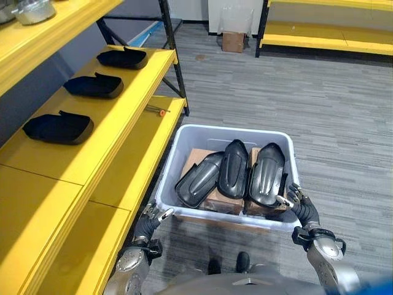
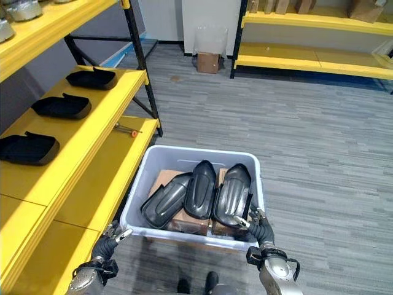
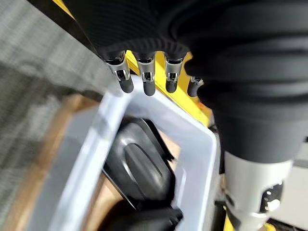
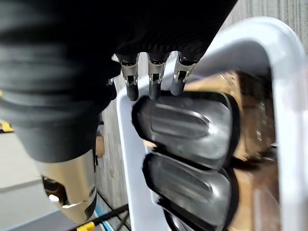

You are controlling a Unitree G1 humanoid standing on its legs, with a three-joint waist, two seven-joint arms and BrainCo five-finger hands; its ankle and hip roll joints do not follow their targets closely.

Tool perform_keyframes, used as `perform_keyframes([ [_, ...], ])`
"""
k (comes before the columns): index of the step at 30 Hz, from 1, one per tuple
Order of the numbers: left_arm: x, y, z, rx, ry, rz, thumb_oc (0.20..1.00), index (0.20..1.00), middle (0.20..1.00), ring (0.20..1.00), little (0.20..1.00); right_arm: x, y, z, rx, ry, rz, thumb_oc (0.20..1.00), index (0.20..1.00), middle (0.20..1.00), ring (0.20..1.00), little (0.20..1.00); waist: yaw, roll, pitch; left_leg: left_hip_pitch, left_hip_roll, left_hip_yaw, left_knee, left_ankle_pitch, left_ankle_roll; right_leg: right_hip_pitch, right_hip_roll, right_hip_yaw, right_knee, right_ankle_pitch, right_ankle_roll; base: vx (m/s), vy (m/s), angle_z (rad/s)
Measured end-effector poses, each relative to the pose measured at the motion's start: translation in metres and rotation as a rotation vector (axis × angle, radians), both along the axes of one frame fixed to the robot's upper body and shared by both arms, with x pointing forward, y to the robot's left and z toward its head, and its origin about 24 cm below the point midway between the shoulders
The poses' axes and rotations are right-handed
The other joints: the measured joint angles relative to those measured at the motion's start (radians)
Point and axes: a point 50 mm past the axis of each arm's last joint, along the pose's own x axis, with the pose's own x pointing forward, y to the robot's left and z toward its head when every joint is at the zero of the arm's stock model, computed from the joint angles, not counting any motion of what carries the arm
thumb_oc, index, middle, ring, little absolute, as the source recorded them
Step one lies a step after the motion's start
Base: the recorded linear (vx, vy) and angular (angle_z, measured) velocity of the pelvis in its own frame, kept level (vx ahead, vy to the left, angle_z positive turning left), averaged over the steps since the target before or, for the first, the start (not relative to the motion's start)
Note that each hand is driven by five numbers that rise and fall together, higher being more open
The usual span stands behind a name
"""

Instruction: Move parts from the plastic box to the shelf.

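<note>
Presently: right hand (image 1: 299, 201), fingers loose and uncurled, holding nothing, tips at the near right corner of the box (image 1: 184, 138), just over the near end of the rightmost part (image 1: 267, 174); whether it touches the part cannot be told. Left hand (image 1: 153, 218), likewise slack and empty, hanging at the box's near left corner, outside the wall. Just past the right hand, inside the box: three dark moulded parts lying side by side, tilted, propped on cardboard cartons (image 1: 195, 158); middle part (image 1: 234, 167) overlaps its neighbours; leftmost part (image 1: 198, 179) lies nearest the left hand. Beyond the left hand, to its outer side: yellow shelf (image 1: 123, 98), middle tier carrying three similar parts (image 1: 58, 127) in a row, apart from one another; a small orange-tipped tool (image 1: 156, 111) on the lower tier. Far beyond both hands: a carton (image 1: 233, 41) on the floor. Risks, judged: the parts look smooth and curved, so a shallow pinch on an edge could slip; lifting the rightmost may drag the overlapping middle one; the box wall may catch the fingers coming out.
</note>
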Motion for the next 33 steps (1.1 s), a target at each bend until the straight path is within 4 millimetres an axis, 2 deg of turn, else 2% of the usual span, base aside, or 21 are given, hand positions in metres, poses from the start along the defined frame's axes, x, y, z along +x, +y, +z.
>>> perform_keyframes([
  [3,0.005,-0.001,0.005,0.000,-0.024,-0.006,1.000,1.000,1.000,1.000,1.000,0.000,-0.001,0.001,-0.005,-0.001,-0.002,1.000,1.000,1.000,1.000,1.000,-0.012,0.001,-0.002,0.005,0.016,-0.001,0.002,-0.015,-0.024,0.033,0.021,0.008,-0.051,0.012,0.008,0.04,-0.051,-0.09],
  [6,0.008,-0.001,0.006,-0.001,-0.034,-0.009,1.000,1.000,1.000,1.000,1.000,-0.003,-0.002,-0.001,-0.005,0.010,-0.004,1.000,1.000,1.000,1.000,1.000,-0.016,-0.006,0.002,0.004,0.026,-0.001,-0.004,-0.016,-0.025,0.036,0.033,0.014,-0.068,0.027,-0.006,0.02,-0.045,-0.07],
  [9,0.008,-0.002,0.006,-0.002,-0.035,-0.008,1.000,1.000,1.000,1.000,1.000,-0.004,-0.002,-0.002,-0.005,0.012,-0.006,1.000,1.000,1.000,1.000,1.000,-0.020,-0.008,0.008,0.005,0.036,-0.006,-0.024,-0.016,-0.026,0.034,0.046,0.014,-0.083,0.028,-0.007,0.01,-0.055,0.02],
  [14,0.007,-0.002,0.005,-0.003,-0.031,-0.006,1.000,1.000,1.000,1.000,1.000,-0.002,-0.002,-0.001,-0.005,0.007,-0.005,1.000,1.000,1.000,1.000,1.000,-0.014,-0.004,0.031,-0.014,0.049,-0.023,-0.010,-0.030,-0.047,0.023,0.059,0.007,-0.082,0.031,-0.002,-0.05,-0.090,0.08],
  [16,0.010,-0.001,0.007,-0.002,-0.040,-0.007,1.000,1.000,1.000,1.000,1.000,0.000,-0.001,0.000,-0.003,-0.001,-0.003,1.000,1.000,1.000,1.000,1.000,-0.008,-0.014,0.053,-0.066,0.046,-0.035,0.066,-0.041,-0.067,0.011,0.050,-0.004,-0.073,0.032,-0.004,-0.11,-0.082,0.19],
  [17,0.013,-0.001,0.008,-0.001,-0.049,-0.006,1.000,1.000,1.000,1.000,1.000,0.002,-0.001,0.001,-0.001,-0.007,-0.004,1.000,1.000,1.000,1.000,1.000,-0.009,-0.026,0.069,-0.114,0.039,-0.045,0.143,-0.045,-0.075,-0.011,0.037,-0.010,-0.060,0.022,-0.018,-0.07,-0.052,0.26],
  [18,0.021,-0.002,0.012,-0.002,-0.074,-0.013,1.000,1.000,1.000,1.000,1.000,0.009,-0.002,0.006,-0.002,-0.033,-0.001,1.000,1.000,1.000,1.000,1.000,0.004,-0.063,0.121,-0.266,0.014,-0.097,0.409,-0.041,-0.107,-0.039,-0.002,-0.011,-0.026,0.025,-0.063,0.03,0.067,0.13],
  [19,0.016,-0.002,0.009,-0.003,-0.057,-0.010,1.000,1.000,1.000,1.000,1.000,0.010,-0.002,0.007,0.001,-0.037,-0.003,1.000,1.000,1.000,1.000,1.000,0.004,-0.059,0.125,-0.301,0.021,-0.129,0.483,-0.057,-0.116,-0.035,0.000,-0.012,-0.025,0.026,-0.074,0.10,0.150,0.14],
  [20,0.019,-0.001,0.009,0.002,-0.055,-0.009,1.000,1.000,1.000,1.000,1.000,0.012,-0.002,0.007,0.010,-0.046,-0.016,1.000,1.000,1.000,1.000,1.000,-0.008,-0.063,0.125,-0.318,0.069,-0.161,0.444,-0.085,-0.140,-0.030,-0.004,-0.005,-0.029,0.015,-0.055,0.14,0.274,0.09],
  [21,0.030,-0.003,0.008,0.000,-0.063,-0.006,1.000,1.000,1.000,1.000,1.000,0.013,-0.004,0.007,0.011,-0.050,-0.041,1.000,1.000,1.000,1.000,1.000,-0.009,-0.067,0.125,-0.311,0.208,-0.192,0.215,-0.046,-0.182,-0.039,-0.002,-0.006,-0.031,0.014,-0.054,0.11,0.257,0.13],
  [22,0.038,-0.013,0.008,-0.029,-0.075,0.000,1.000,1.000,1.000,1.000,1.000,0.011,-0.014,0.008,-0.003,-0.051,-0.086,1.000,1.000,1.000,1.000,1.000,-0.025,-0.038,0.132,-0.285,0.378,-0.187,-0.017,0.007,-0.237,-0.033,0.012,-0.002,-0.012,0.026,-0.029,0.14,0.438,-0.28],
  [23,0.037,-0.018,0.007,-0.049,-0.075,0.003,1.000,1.000,1.000,1.000,1.000,0.011,-0.021,0.011,-0.025,-0.056,-0.105,1.000,1.000,1.000,1.000,1.000,-0.029,-0.015,0.123,-0.261,0.426,-0.183,-0.063,0.026,-0.247,-0.031,0.007,0.021,-0.016,0.020,-0.014,0.14,0.404,-0.69],
  [24,0.034,-0.019,0.005,-0.053,-0.066,0.006,1.000,1.000,1.000,1.000,1.000,0.011,-0.022,0.012,-0.034,-0.061,-0.106,1.000,1.000,1.000,1.000,1.000,-0.039,0.006,0.110,-0.199,0.374,-0.162,-0.040,0.049,-0.243,0.009,-0.014,0.043,-0.043,0.035,0.019,0.18,0.468,-0.71],
  [25,0.029,-0.023,0.002,-0.065,-0.053,-0.002,1.000,1.000,1.000,1.000,1.000,0.005,-0.028,0.012,-0.054,-0.048,-0.114,1.000,1.000,1.000,1.000,1.000,-0.056,0.032,0.090,-0.163,0.304,-0.156,-0.025,0.057,-0.229,0.032,-0.034,0.042,-0.065,0.039,0.035,0.16,0.357,-0.50],
  [26,0.029,-0.025,0.004,-0.064,-0.058,-0.014,1.000,1.000,1.000,1.000,1.000,-0.002,-0.033,0.009,-0.065,-0.026,-0.123,1.000,1.000,1.000,1.000,1.000,-0.068,0.080,0.059,-0.106,0.250,-0.149,-0.065,0.100,-0.184,0.039,-0.034,0.049,-0.075,0.042,0.065,0.12,0.352,-0.51],
  [27,0.033,-0.011,0.011,-0.018,-0.082,-0.016,1.000,1.000,1.000,1.000,1.000,0.000,-0.014,0.004,-0.016,-0.020,-0.083,1.000,1.000,1.000,1.000,1.000,-0.054,0.041,0.052,-0.088,0.191,-0.102,-0.063,0.079,-0.159,0.036,-0.093,0.091,-0.072,0.052,0.095,0.05,0.251,-0.54],
  [28,0.035,-0.001,0.014,0.023,-0.087,-0.023,1.000,1.000,1.000,1.000,1.000,0.001,-0.002,0.002,0.022,-0.022,-0.061,1.000,1.000,1.000,1.000,1.000,-0.051,0.002,0.066,-0.081,0.149,-0.081,-0.058,0.080,-0.134,0.036,-0.139,0.098,-0.071,0.056,0.112,0.00,0.165,-0.53],
  [29,0.037,0.008,0.017,0.051,-0.093,-0.024,1.000,1.000,1.000,1.000,1.000,0.003,0.006,0.001,0.041,-0.020,-0.037,1.000,1.000,1.000,1.000,1.000,-0.041,-0.029,0.071,-0.084,0.124,-0.067,-0.058,0.077,-0.120,0.026,-0.166,0.098,-0.069,0.060,0.121,0.00,0.101,-0.25],
  [32,0.046,0.018,0.033,0.096,-0.150,-0.035,1.000,1.000,1.000,1.000,1.000,0.017,0.013,0.012,0.051,-0.079,-0.002,1.000,1.000,1.000,1.000,1.000,-0.012,-0.086,0.071,-0.113,0.085,-0.057,-0.057,0.073,-0.112,0.004,-0.201,0.091,-0.083,0.078,0.149,0.01,0.060,-0.04],
  [33,0.047,0.017,0.037,0.096,-0.168,-0.043,1.000,1.000,1.000,1.000,1.000,0.026,0.014,0.021,0.051,-0.127,0.004,1.000,1.000,1.000,1.000,1.000,-0.008,-0.086,0.078,-0.115,0.082,-0.058,-0.058,0.073,-0.111,0.005,-0.204,0.090,-0.083,0.079,0.153,-0.01,0.019,0.06],
])
